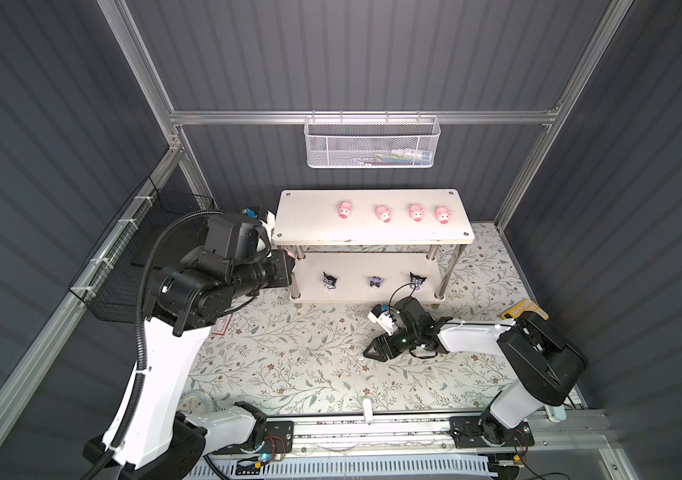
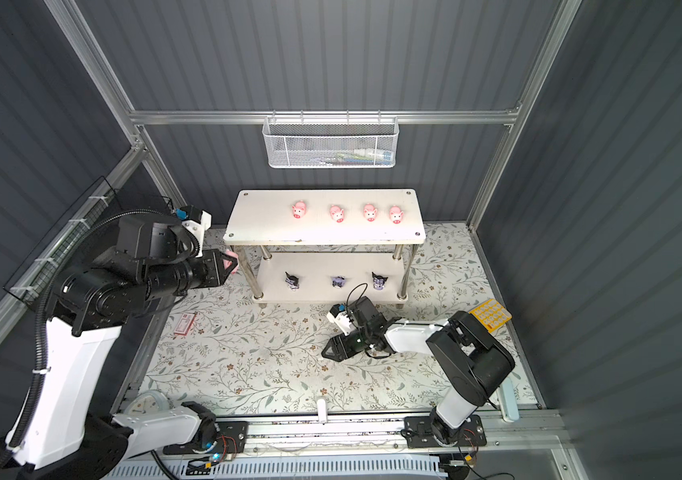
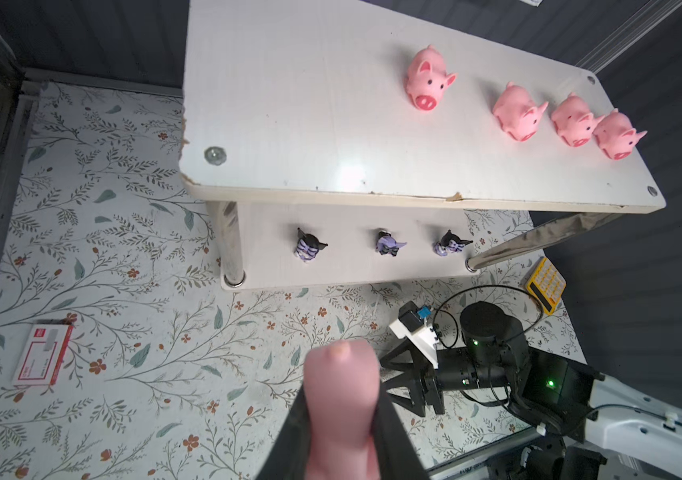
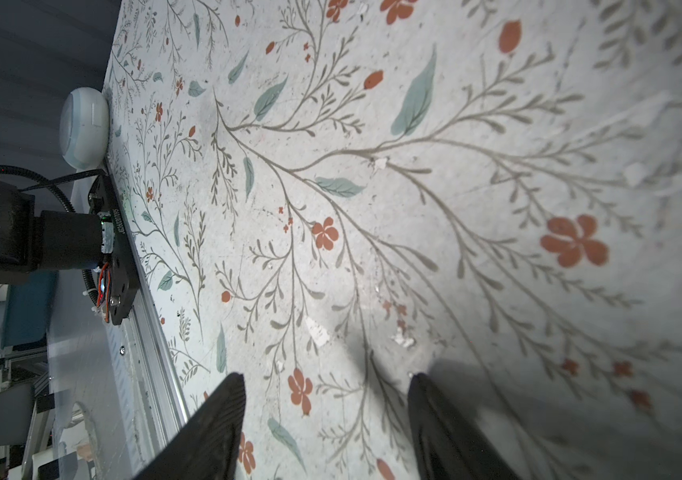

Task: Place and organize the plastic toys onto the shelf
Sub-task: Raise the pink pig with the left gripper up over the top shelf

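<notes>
Left fingers point(image 3: 289, 440) clamped on pink pig point(image 3: 341, 411), right fingers point(image 4: 214, 424) apart over floral mat point(image 4: 372, 166), red-and-white box point(image 3: 42, 354) print unreadable

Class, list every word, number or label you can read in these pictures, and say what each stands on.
No text reads clearly.
Red-and-white packet on the mat: print blurred.
Yellow calculator: key marks too small.
Black base plate: white lettering too small.
</notes>
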Robot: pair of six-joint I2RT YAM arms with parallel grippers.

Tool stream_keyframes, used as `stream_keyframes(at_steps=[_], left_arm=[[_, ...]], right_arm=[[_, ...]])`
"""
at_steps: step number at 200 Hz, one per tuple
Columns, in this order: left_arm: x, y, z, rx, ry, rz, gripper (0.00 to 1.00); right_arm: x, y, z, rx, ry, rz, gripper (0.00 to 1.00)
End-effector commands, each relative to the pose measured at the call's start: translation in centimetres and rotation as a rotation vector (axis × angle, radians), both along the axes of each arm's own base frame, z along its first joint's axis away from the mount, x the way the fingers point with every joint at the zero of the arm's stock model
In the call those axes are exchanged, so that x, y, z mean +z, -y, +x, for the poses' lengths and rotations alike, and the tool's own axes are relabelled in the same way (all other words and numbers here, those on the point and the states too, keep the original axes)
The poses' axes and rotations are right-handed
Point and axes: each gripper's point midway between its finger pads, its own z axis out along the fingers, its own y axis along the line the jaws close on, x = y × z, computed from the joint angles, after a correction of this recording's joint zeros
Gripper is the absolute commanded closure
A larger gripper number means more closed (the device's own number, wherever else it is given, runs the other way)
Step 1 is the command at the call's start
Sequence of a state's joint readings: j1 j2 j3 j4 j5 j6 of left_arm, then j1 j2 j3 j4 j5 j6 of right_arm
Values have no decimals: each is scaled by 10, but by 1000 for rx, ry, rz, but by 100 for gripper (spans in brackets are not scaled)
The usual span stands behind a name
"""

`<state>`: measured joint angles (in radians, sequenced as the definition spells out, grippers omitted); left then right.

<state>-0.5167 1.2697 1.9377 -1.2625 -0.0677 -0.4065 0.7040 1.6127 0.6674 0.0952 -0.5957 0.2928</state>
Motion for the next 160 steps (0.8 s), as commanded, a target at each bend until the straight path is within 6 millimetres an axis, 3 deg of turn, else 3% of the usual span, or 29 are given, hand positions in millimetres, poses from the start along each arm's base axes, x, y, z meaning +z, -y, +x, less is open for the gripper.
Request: stream_keyframes(at_steps=[1,71,105,160], left_arm=[[10,9,16,-49,55,46,77],[30,37,75,-77,160,91,77],[17,42,105,-69,146,175,76],[-9,23,155,-17,87,221,76]], right_arm=[[5,4,-2,3,47,-22,35],[16,9,-7,2,115,-39,35],[17,12,-12,14,148,-57,35],[14,13,-12,3,144,-61,35]])
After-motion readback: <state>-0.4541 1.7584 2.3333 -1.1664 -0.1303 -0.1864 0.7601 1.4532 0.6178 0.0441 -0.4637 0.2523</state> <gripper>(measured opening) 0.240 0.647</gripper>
